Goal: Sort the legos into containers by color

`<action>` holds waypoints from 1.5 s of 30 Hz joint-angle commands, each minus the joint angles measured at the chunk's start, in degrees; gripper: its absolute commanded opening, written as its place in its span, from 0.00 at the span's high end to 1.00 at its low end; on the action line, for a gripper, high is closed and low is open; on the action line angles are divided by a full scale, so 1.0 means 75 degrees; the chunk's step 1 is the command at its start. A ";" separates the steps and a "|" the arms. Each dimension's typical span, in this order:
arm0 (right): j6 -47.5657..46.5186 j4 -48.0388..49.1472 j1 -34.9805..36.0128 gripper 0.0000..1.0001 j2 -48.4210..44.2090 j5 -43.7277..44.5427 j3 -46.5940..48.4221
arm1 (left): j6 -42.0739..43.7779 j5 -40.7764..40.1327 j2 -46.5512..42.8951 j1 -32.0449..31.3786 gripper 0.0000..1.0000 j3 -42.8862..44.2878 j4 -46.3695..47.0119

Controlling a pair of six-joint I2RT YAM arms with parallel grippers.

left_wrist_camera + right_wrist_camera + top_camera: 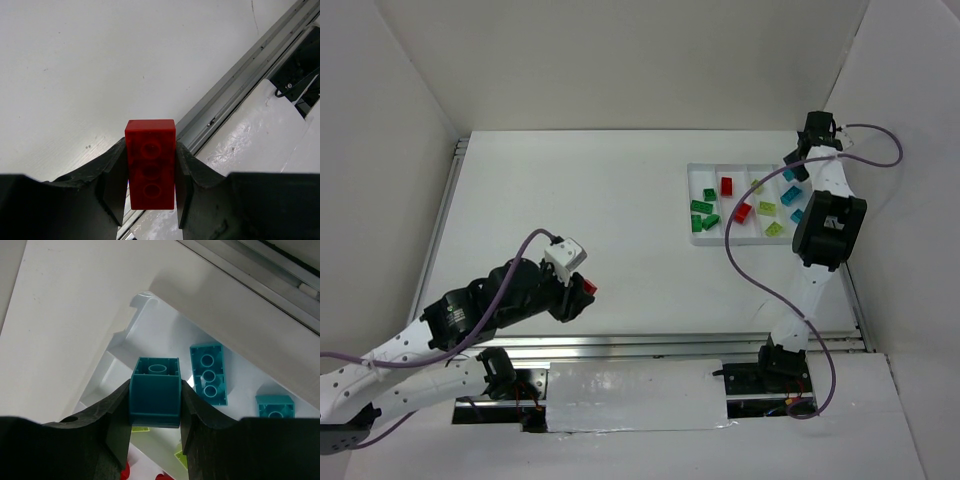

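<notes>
White walls enclose a white bench (600, 230). A white tray (692, 241) is set at the far right, with bricks grouped by colour in its four compartments: green, red, yellow-green and teal, from left to right.

- The right tool (155, 407) is closed on a teal brick (155, 375). The brick is held above the rightmost compartment, where two teal bricks (209, 374) lie, presumably for release among its own colour.
- The left tool (584, 290) is clamped on a red brick (150, 165). It is held near the bench's front rail, well apart from the tray. Carriage to the red compartment is judged not yet done.

White walls (620, 60) enclose a white table (580, 200) edged with aluminium rails (650, 343).
</notes>
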 commanded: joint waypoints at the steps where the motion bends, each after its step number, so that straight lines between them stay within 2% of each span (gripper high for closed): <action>1: -0.0037 -0.0117 -0.0252 0.73 0.0288 -0.0328 0.0308 | 0.0181 0.0139 0.0067 0.0017 1.00 0.0039 0.0306; 10: -0.0201 -0.0188 -0.0322 0.70 0.0710 -0.1253 0.0695 | 0.0169 0.0127 0.0079 0.0029 1.00 0.0027 0.0305; 17: -0.0189 -0.0234 -0.0334 0.68 0.0827 -0.1430 0.0858 | 0.0193 0.0151 0.0149 0.0029 1.00 0.0027 0.0294; 19: -0.0189 -0.0316 -0.0346 0.63 0.0874 -0.1407 0.0917 | 0.0193 0.0163 0.0137 0.0029 1.00 0.0039 0.0294; 20: -0.0189 -0.0328 -0.0358 0.57 0.0886 -0.1407 0.0917 | 0.0193 0.0151 0.0137 0.0029 1.00 0.0027 0.0294; 24: -0.0154 -0.0422 -0.0451 0.48 0.0945 -0.1477 0.0917 | 0.0193 0.0174 0.0102 0.0029 1.00 0.0027 0.0305; 25: -0.0154 -0.0422 -0.0463 0.42 0.0945 -0.1477 0.0906 | 0.0204 0.0186 0.0114 0.0029 1.00 0.0016 0.0317; 29: -0.0154 -0.0445 -0.0463 0.35 0.0875 -0.1418 0.0882 | 0.0205 0.0221 0.0126 0.0029 1.00 0.0016 0.0317; 32: -0.0142 -0.0422 -0.0463 0.33 0.0746 -0.1500 0.0847 | 0.0205 0.0210 0.0137 0.0029 1.00 0.0016 0.0305; 40: -0.0014 -0.0071 -0.0288 0.34 -0.0331 -0.1852 0.0204 | 0.0123 -0.0001 0.0079 0.0029 1.00 0.0039 0.0294; 42: -0.0048 0.0140 -0.0194 0.33 -0.0893 -0.1852 -0.0264 | 0.0111 -0.0036 0.0044 0.0052 1.00 0.0039 0.0305; 45: -0.0095 0.0642 0.0063 0.26 -0.1982 -0.2191 -0.1399 | 0.0111 0.0196 -0.0026 0.0298 1.00 0.0039 0.0410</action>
